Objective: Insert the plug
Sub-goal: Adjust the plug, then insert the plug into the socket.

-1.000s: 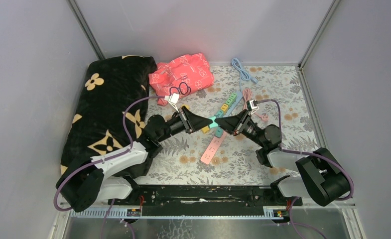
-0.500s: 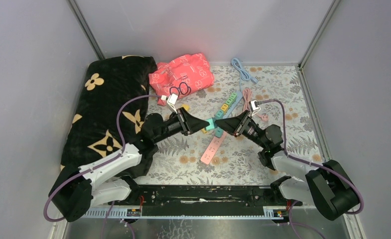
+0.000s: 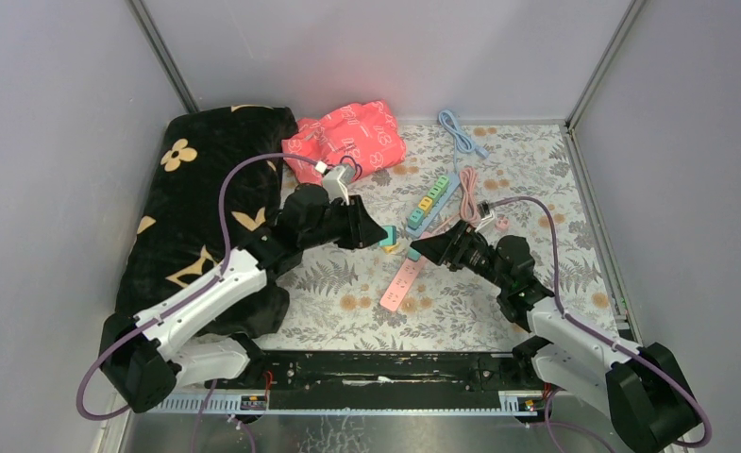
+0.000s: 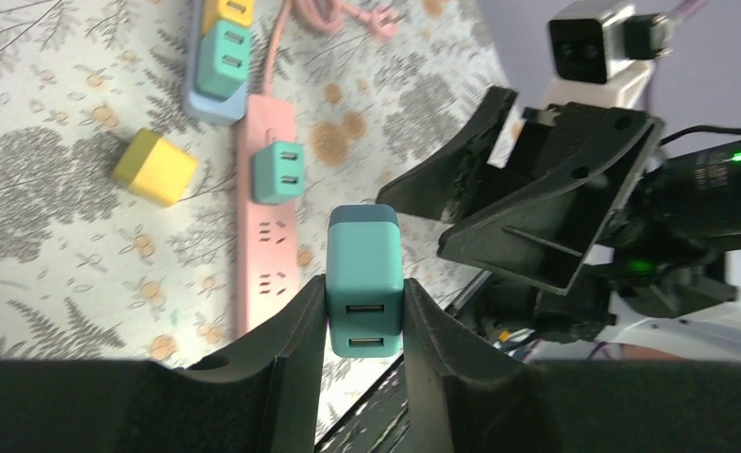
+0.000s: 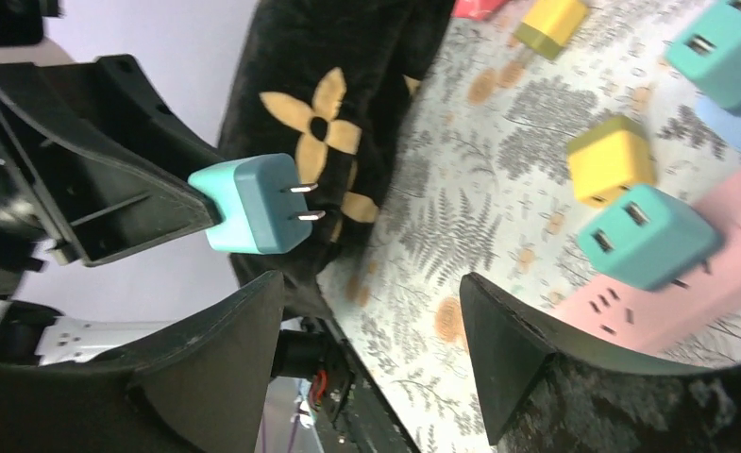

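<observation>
A teal plug (image 4: 365, 274) with two USB ports is pinched in my left gripper (image 4: 364, 293), which is shut on it above the table. Its two prongs (image 5: 300, 201) point toward my right gripper (image 5: 371, 293), which stands open and holds nothing, a short way off. From above, the left gripper (image 3: 385, 236) and the right gripper (image 3: 413, 247) face each other over the pink power strip (image 3: 402, 283). That pink power strip (image 4: 270, 245) has another teal plug (image 4: 277, 172) seated in it and free sockets below.
A blue power strip (image 3: 430, 200) carrying coloured plugs lies behind the pink one. A loose yellow plug (image 4: 155, 166) sits beside them. A black flowered cushion (image 3: 206, 208) fills the left side, with a red cloth (image 3: 347, 137) and a blue cable (image 3: 461, 132) at the back.
My right gripper has opened, let go of the teal plug and moved down. The left gripper kept hold of the plug and shifted slightly left.
</observation>
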`<act>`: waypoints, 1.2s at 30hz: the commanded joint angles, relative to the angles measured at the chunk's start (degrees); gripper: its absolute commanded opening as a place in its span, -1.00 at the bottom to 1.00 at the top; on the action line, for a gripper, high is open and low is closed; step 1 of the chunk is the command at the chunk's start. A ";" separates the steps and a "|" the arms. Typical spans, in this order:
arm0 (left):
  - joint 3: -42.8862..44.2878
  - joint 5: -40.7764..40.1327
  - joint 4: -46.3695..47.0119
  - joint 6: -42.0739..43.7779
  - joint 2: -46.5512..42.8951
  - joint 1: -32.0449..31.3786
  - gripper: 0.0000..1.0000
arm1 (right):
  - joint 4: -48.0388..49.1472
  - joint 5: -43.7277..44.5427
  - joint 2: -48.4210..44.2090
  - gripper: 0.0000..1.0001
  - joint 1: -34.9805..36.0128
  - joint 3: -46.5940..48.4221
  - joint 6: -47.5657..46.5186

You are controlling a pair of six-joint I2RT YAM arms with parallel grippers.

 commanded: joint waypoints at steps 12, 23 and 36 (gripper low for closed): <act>14.77 -7.02 -23.89 12.50 11.84 -2.99 -1.00 | -14.64 8.96 0.01 0.41 0.18 1.02 -5.00; 23.25 -10.14 -29.11 15.18 23.58 -8.23 -1.00 | -15.27 11.97 5.91 0.20 0.30 -0.74 -3.34; 28.78 -11.88 -31.86 16.97 32.21 -9.92 -1.00 | -7.78 8.56 17.65 0.07 0.28 -0.49 -1.14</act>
